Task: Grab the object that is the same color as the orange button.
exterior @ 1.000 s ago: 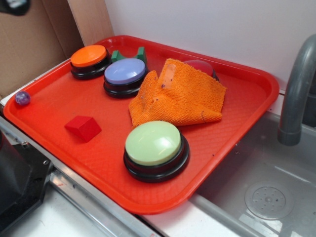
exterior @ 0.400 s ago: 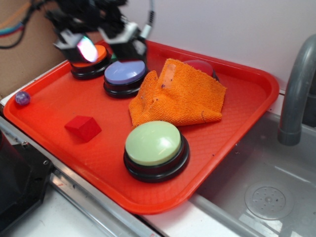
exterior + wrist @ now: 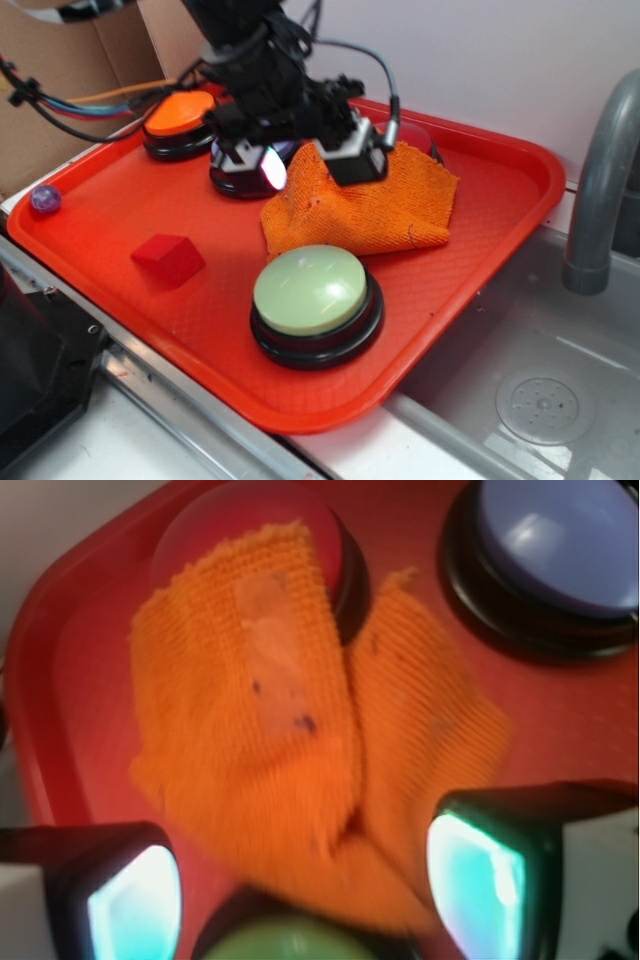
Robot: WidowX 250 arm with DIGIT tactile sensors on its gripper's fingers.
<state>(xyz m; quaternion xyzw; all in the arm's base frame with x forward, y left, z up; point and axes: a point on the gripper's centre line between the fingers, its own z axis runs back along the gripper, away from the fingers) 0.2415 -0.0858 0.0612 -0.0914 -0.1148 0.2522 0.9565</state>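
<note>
The red tray [image 3: 520,190] is sitting beside the sink and carrying everything. On it, the orange rag [image 3: 385,215] is lying crumpled just right of centre, w/ a raised fold running along its middle; its far edge is draping over a red-topped button [image 3: 200,525] at the back, and its near corner is reaching almost to the pale green button [image 3: 312,290] in front.

The hand [image 3: 305,165] is hovering over the rag's left upper part, fingers spread wide, nothing betw. them. In the wrist view the two pads [image 3: 135,905] are straddling the near end of the rag [image 3: 290,750], one each side, w/ the central fold [image 3: 275,650] running away from the hand toward the red-topped button. So the cloth is lying straight below and slightly ahead, and the fold's long axis is crossing the line betw. the pads roughly at right angles — prob. good for pinching the ridge by dropping straight down. The pads aren't touching fabric yet.

The purple button [image 3: 560,540] is sitting just left of the rag, partly hidden under the hand in the exterior view. The orange button [image 3: 180,115] is at the back left corner. The small red block [image 3: 168,258] is well apart, front left.
</note>
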